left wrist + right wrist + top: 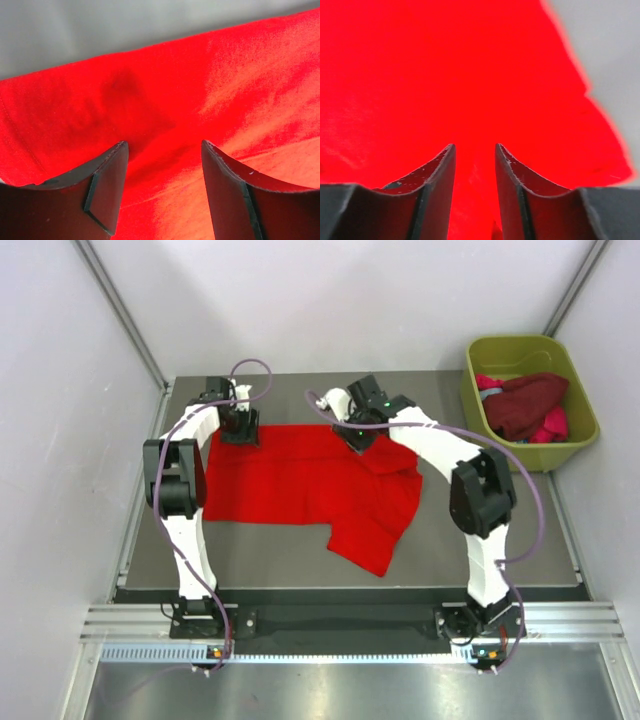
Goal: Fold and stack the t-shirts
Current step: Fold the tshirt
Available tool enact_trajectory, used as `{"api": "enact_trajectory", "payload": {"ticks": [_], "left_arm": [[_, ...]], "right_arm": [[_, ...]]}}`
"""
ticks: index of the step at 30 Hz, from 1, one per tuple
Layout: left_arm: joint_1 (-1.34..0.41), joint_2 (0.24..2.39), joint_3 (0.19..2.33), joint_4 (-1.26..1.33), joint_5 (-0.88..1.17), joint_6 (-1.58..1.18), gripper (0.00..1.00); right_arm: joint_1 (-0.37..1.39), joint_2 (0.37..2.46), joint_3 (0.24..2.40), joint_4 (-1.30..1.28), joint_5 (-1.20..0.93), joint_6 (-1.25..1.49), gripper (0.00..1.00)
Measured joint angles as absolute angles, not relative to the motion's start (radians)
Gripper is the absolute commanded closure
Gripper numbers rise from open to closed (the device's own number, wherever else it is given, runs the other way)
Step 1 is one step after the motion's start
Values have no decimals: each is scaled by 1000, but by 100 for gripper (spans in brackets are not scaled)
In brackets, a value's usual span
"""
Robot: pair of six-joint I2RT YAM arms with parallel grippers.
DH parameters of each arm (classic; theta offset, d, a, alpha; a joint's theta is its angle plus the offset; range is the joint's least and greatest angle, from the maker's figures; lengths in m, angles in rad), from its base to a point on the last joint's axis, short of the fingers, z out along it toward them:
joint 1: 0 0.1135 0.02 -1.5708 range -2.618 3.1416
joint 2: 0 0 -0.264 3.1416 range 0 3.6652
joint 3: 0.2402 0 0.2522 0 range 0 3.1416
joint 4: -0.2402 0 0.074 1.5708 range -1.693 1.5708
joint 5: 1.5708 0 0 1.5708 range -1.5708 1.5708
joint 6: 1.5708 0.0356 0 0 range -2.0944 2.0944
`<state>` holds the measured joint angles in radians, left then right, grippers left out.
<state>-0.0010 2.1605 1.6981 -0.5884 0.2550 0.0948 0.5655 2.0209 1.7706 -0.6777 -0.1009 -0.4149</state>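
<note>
- A dark table (280, 550) carries the job, with the green tub (520, 340) at its far right corner.
- The red shirt (300, 485) lies spread just left of the tub, nearly flat and with its far side already folded over toward the middle. One flap trails toward the near edge.
- Maroon and pink shirts (525, 405) sit bunched inside the tub, waiting their turn.
- The left gripper (162, 150) hovers over the red shirt's far edge, at the end away from the tub. Its jaws are wide apart and empty.
- The right gripper (475, 147) hangs over the same edge, nearer the tub. Its jaws are parted more narrowly and pinch nothing.
- The first fold, of the far side, is already made.
- The next move probably calls for both grippers to drop, pinch the far edge and draw it evenly toward the near side.
</note>
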Motion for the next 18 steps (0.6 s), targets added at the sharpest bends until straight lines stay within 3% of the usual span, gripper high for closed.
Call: {"api": "enact_trajectory", "payload": {"ticks": [12,18], "left_arm": [[-7,2160,1698,-588,257,81,35],[-22,2160,1698,-588,258,80,35]], "right_arm": [[554,2127,1694,-709,-51,-443,76],[554,2130,1695,-699,-22,-442,87]]}}
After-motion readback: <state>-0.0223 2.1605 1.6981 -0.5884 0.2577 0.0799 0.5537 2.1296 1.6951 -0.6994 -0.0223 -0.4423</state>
